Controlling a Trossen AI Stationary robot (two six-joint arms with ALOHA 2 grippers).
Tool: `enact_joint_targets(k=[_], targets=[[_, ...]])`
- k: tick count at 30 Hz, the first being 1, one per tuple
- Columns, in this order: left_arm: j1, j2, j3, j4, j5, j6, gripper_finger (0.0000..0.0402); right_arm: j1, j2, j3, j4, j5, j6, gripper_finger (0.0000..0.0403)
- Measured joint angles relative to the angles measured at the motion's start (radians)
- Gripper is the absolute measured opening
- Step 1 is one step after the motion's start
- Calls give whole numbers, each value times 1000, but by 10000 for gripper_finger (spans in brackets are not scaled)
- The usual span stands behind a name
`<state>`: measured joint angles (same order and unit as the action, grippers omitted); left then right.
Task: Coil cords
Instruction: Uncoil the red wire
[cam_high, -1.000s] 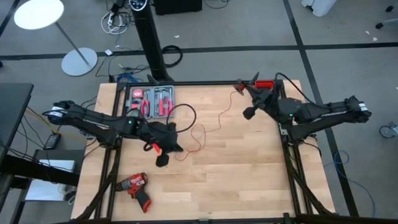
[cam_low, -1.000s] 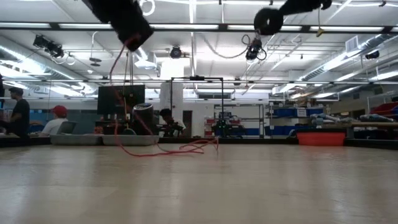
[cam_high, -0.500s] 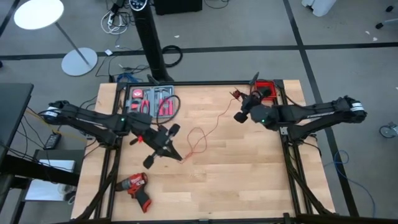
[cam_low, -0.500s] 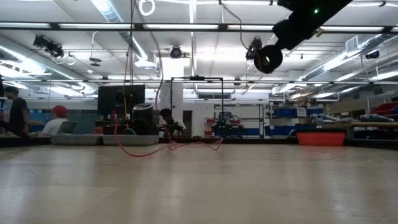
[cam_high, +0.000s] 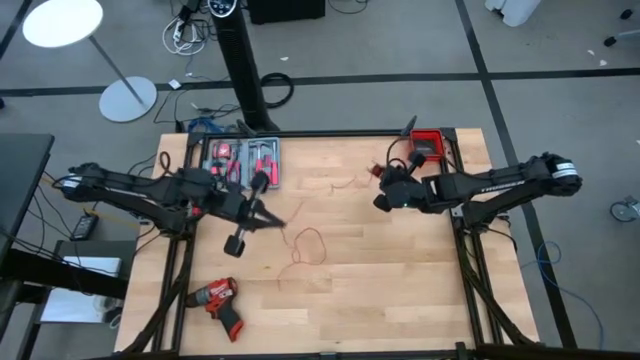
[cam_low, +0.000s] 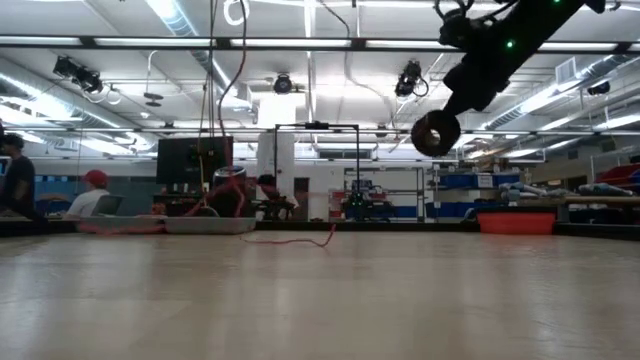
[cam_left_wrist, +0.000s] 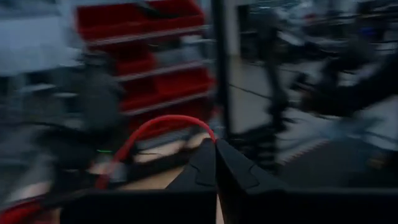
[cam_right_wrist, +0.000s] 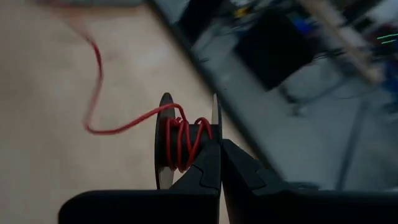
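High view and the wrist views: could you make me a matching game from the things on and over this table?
1. drill
2. spool
3. tool tray
4. left gripper

a. shut on the red wire
b. held in the right gripper, wound with wire
c. lying on the table's left, nothing touching it
d. holds red-handled tools

Pairs: 1-c, 2-b, 3-d, 4-a

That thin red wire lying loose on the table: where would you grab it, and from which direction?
Probably the loop of the red wire lying flat on the table, coming straight down with the jaws astride one strand; it is too thin and flat to catch sideways. The left gripper holds it farther along, the right gripper the spool.
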<state>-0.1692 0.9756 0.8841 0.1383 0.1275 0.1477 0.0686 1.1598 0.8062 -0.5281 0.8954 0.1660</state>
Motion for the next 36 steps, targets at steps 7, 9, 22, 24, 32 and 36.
enact_joint_targets(k=[7, 9, 22, 24, 32, 36], targets=[[0, -57, 0, -44, -370, 82, 1, 53, -14, 0, -103, -267, 72, 0], [0, -70, 0, -101, -465, 85, 1, 73, -27, 0, -105, -369, 73, 0], [0, -16, 0, -441, -524, -123, 2, 162, -237, 0, 259, -651, -53, 0], [-3, 11, 0, -447, -504, -129, 12, 158, -270, 0, 325, -642, -88, 0], [-34, 140, 0, -398, -488, -133, 123, 151, -323, 0, 500, -409, -192, 0], [-37, 209, 0, -299, -488, -157, 164, 151, -296, 0, 577, -302, -251, 0]])
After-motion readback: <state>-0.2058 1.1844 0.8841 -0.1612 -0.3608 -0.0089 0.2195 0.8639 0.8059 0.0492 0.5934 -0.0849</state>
